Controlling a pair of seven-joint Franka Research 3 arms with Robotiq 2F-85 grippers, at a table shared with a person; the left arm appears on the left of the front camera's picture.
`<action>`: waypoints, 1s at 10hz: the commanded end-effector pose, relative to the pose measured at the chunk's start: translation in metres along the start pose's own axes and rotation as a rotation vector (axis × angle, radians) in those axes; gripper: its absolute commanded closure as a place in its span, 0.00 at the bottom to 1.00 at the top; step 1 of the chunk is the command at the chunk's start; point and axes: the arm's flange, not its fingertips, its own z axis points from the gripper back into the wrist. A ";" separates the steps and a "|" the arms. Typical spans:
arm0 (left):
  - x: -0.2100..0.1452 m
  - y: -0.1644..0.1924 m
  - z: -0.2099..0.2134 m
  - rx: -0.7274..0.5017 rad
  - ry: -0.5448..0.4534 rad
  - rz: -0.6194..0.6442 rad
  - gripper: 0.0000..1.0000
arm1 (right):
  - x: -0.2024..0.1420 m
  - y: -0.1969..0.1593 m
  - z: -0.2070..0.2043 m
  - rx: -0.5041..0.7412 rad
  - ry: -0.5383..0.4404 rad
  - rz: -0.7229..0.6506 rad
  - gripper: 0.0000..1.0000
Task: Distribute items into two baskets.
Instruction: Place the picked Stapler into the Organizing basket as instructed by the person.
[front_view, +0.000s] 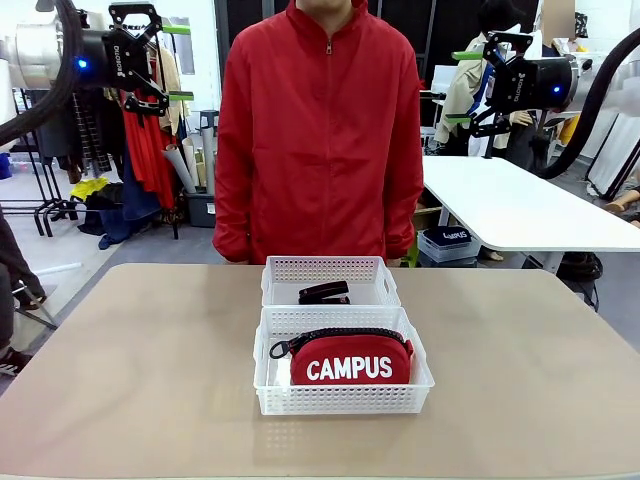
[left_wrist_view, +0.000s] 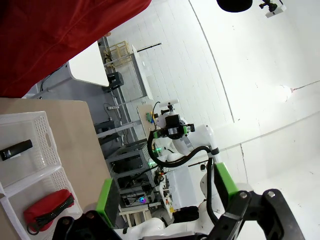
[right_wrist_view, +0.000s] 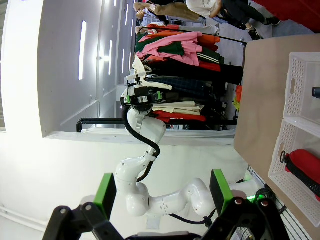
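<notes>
Both arms are parked up high, well above the table (front_view: 150, 380), with the left gripper (front_view: 168, 62) and right gripper (front_view: 462, 88) each spread open and holding nothing. The red CAMPUS pouch (front_view: 350, 358) sits in the near white basket (front_view: 340, 399), and the black stapler (front_view: 324, 293) lies in the far basket (front_view: 325, 269) touching it behind. A person in a red jacket (front_view: 320, 130) stands at the far edge.

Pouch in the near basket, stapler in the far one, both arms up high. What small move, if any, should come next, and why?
Probably none beyond holding both arms raised. The red pouch lies in the near basket and the stapler in the far basket, one item each. The left end effector and right end effector hang open and empty, high above the table.
</notes>
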 end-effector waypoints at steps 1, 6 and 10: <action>0.000 -0.001 0.001 -0.007 -0.004 0.003 0.00 | -0.001 0.004 -0.001 0.008 0.000 -0.011 0.00; 0.000 -0.001 0.001 -0.007 -0.004 0.003 0.00 | -0.001 0.004 -0.001 0.008 0.000 -0.011 0.00; 0.000 -0.001 0.001 -0.007 -0.004 0.003 0.00 | -0.001 0.004 -0.001 0.008 0.000 -0.011 0.00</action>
